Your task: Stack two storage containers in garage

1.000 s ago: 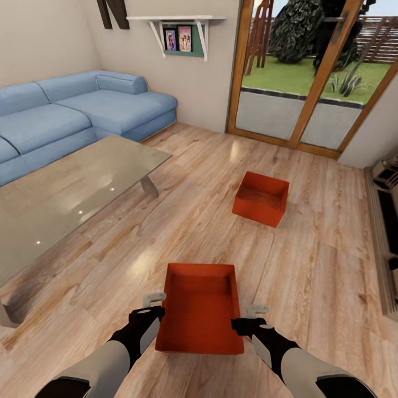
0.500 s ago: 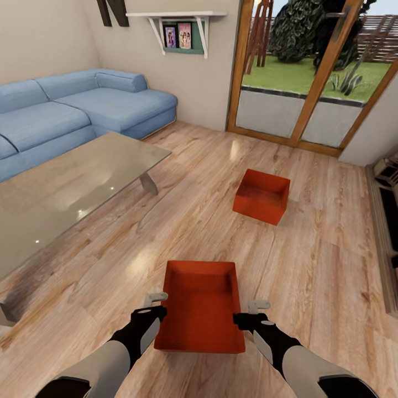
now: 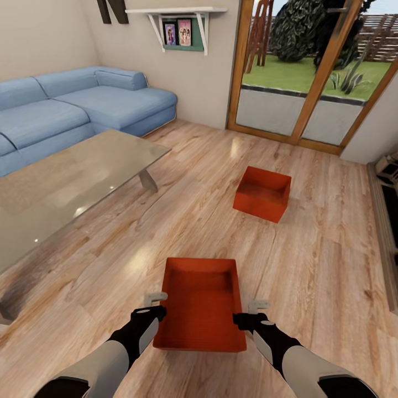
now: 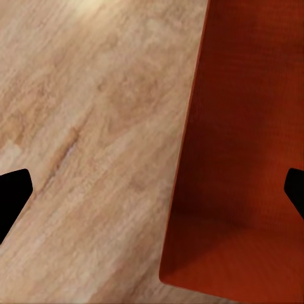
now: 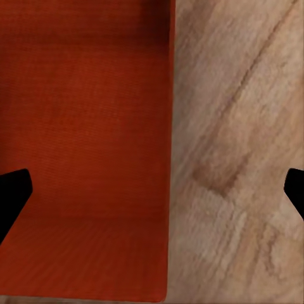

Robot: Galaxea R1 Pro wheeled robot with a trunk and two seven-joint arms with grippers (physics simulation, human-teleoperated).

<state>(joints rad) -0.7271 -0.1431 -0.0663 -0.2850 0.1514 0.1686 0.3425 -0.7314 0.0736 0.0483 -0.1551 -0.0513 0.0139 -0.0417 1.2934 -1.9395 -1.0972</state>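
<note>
Left end effector (image 3: 156,305) hovering by near container (image 3: 200,309) at its 9 o'clock wall; right end effector (image 3: 250,312) at the 3 o'clock wall. Wrist views: each pair of dark fingertips spread wide, the container's edge lying between them. Container resting between the two arms, open side up, on the living room's wood plank floor (image 3: 309,265). Second container (image 3: 262,194) sits on floor at 1 o'clock, well apart. Glass tabletop (image 3: 66,188) at 10 o'clock; blue sofa (image 3: 83,105) beyond; glass doors (image 3: 309,72) at 1 o'clock

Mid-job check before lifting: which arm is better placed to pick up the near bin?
Neither alone. The left gripper and right gripper flank the near container, jaws open astride its side walls, so a two-arm lift suits.
</note>
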